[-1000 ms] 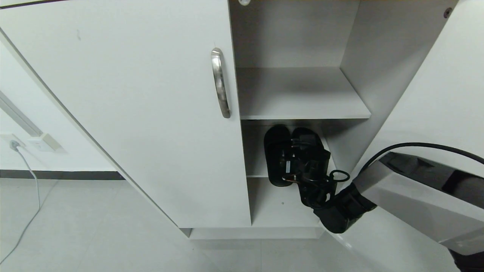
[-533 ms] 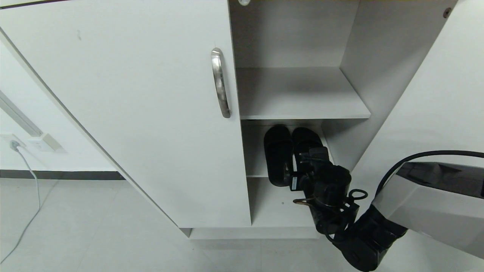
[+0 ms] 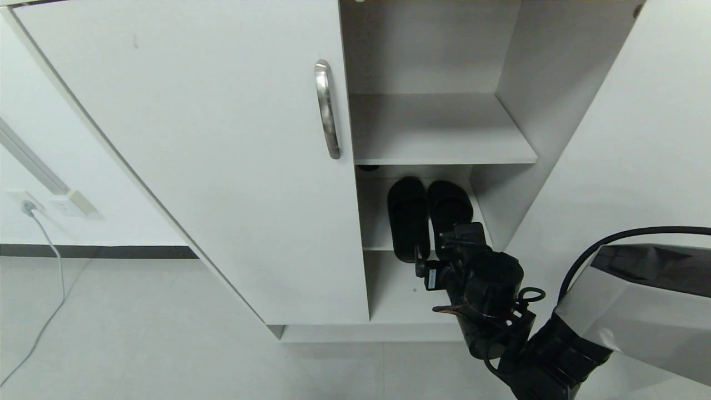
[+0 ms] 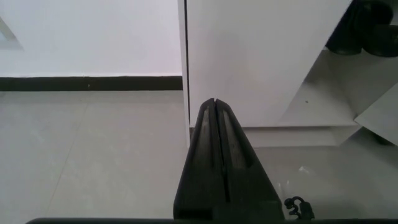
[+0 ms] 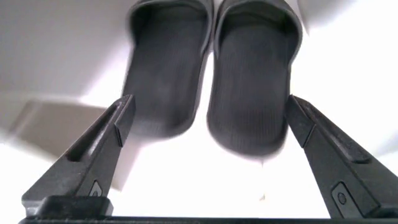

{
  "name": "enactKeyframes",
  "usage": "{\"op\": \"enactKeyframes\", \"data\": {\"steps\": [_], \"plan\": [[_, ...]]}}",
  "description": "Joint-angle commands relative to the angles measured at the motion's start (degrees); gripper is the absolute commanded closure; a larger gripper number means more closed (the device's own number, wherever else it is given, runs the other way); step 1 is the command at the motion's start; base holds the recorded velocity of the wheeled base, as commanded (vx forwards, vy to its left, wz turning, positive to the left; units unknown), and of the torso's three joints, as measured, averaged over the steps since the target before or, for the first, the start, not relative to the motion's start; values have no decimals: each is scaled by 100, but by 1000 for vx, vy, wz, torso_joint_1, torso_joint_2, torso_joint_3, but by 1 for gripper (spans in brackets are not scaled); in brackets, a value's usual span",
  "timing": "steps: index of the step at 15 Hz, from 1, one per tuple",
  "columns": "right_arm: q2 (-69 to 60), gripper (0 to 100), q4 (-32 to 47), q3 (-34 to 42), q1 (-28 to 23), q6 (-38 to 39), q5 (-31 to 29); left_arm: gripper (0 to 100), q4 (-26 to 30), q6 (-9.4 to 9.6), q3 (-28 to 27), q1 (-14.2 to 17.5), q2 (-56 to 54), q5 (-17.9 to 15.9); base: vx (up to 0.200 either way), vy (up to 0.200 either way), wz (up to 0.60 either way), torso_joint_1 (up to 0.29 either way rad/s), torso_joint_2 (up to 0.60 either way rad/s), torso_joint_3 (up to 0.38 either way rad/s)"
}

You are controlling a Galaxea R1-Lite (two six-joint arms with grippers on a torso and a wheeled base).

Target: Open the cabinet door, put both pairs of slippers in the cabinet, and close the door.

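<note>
A pair of black slippers (image 3: pixel 427 214) lies side by side on the cabinet's middle shelf (image 3: pixel 377 233), toes pointing inward. My right gripper (image 3: pixel 441 253) hangs open just in front of the shelf edge, apart from the slippers. In the right wrist view its fingers (image 5: pixel 112 137) are spread wide, with the two slippers (image 5: pixel 252 81) beyond them and nothing held in the right gripper (image 5: pixel 209 109). My left gripper (image 4: pixel 214 124) is shut and empty, low over the floor in front of the cabinet base. The right cabinet door (image 3: pixel 611 139) stands open.
The left door (image 3: pixel 222 155) is closed and has a metal handle (image 3: pixel 328 108). An upper shelf (image 3: pixel 439 130) and the bottom compartment (image 3: pixel 400 297) hold nothing. A wall socket with a grey cable (image 3: pixel 28 208) is at the far left. Tiled floor (image 3: pixel 166 344) lies in front.
My right gripper has drawn back out of the cabinet, leaving the slippers on the shelf. The head camera has shifted slightly.
</note>
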Motion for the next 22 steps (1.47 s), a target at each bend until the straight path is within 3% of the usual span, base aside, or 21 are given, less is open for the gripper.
{"op": "enactKeyframes", "data": {"steps": [1,3,22], "plan": [[-28,0,-4,18,2,-2,-1,100,1,-3,0,0,11,3,-200,0,0,-7,2,7],[-28,0,-4,36,2,-2,-1,100,1,-3,0,0,2,3,-200,0,0,0,-2,5],[-98,0,-4,62,55,-37,-1,100,1,-3,0,0,11,-14,0,0,0,0,0,23]]}}
